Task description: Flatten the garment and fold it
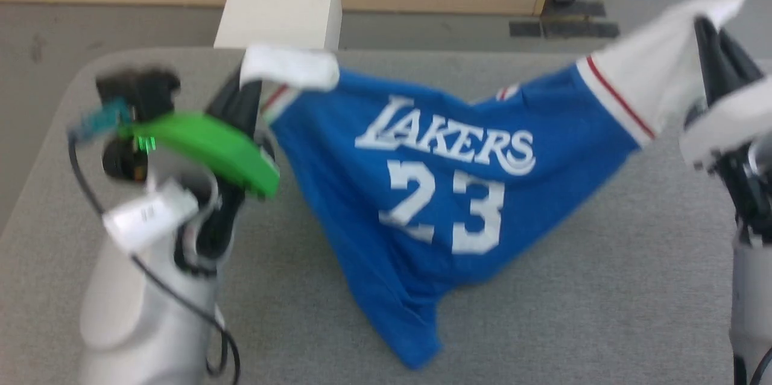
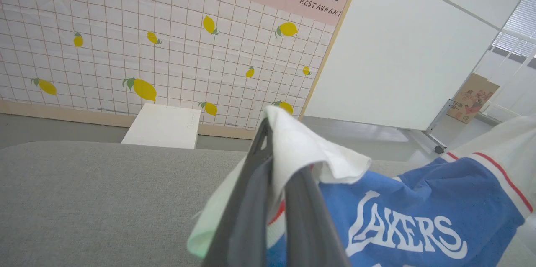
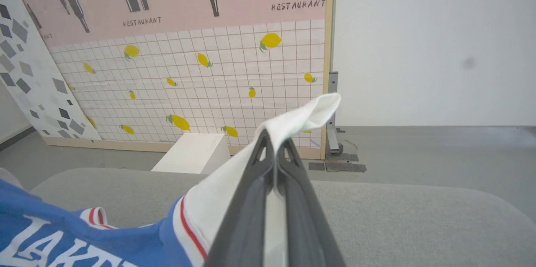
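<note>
The garment [image 1: 434,192], a royal-blue jersey with white lettering and a number, hangs stretched between my two grippers above the grey table [image 1: 603,288]. Its lower hem sags to the table near the front. My left gripper [image 1: 244,92] is shut on one white sleeve [image 1: 289,68]; the left wrist view has that sleeve [image 2: 301,150] draped over the closed fingers [image 2: 251,200]. My right gripper [image 1: 708,41] is shut on the other white sleeve [image 1: 657,65], held higher. In the right wrist view the white cloth [image 3: 293,124] pokes out between the pressed-together fingers [image 3: 255,200].
A white box [image 1: 280,2] stands on the floor just beyond the table's far edge. Behind it runs a lemon-patterned tiled wall panel [image 2: 167,49] with a wooden base. Bare grey table surface lies to the left, right and front of the jersey.
</note>
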`<state>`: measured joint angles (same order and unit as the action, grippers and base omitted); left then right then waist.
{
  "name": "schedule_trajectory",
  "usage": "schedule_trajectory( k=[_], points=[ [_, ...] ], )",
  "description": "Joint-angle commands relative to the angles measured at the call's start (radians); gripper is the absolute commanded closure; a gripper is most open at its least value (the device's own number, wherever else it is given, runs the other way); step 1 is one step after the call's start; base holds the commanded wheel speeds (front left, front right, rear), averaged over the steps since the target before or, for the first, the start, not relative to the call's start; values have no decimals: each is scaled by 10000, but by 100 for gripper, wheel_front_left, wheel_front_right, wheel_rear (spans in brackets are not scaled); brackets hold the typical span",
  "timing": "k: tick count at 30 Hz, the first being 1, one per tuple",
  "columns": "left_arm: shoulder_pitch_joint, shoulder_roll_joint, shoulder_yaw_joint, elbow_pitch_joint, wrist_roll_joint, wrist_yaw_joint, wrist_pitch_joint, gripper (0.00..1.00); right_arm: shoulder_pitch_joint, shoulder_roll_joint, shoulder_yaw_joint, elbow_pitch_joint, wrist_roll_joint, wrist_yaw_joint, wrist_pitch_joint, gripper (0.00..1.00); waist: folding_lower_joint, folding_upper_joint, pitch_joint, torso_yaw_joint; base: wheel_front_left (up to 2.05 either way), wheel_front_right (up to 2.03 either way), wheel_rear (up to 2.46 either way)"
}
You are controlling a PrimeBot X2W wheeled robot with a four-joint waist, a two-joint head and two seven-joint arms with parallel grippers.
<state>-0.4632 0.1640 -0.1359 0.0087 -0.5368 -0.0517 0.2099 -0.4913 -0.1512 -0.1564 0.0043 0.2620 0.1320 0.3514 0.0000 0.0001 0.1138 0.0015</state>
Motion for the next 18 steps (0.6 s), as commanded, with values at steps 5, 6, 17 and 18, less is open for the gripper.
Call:
schedule_trajectory(
  k=[5,6,17,18],
  points=[
    [-2348,107,59,952,-141,-13,599,100,-1935,-225,943,720,-314,-13,-9,100,0,-1,-774,-313,0,0,0],
    [-2710,115,83,1173,-125,8,615,100,-2252,-224,1073,927,-364,-13,-5,100,0,-1,-825,-340,0,0,0],
    [-6588,448,243,4545,394,446,604,100,-6490,-169,2195,4644,-1652,-13,-725,100,0,-1,-1105,-808,0,0,0],
    [-6768,435,270,4650,364,481,639,100,-6695,-176,2251,4834,-1711,-13,-751,100,0,-1,-1052,-832,0,0,0]
  ],
)
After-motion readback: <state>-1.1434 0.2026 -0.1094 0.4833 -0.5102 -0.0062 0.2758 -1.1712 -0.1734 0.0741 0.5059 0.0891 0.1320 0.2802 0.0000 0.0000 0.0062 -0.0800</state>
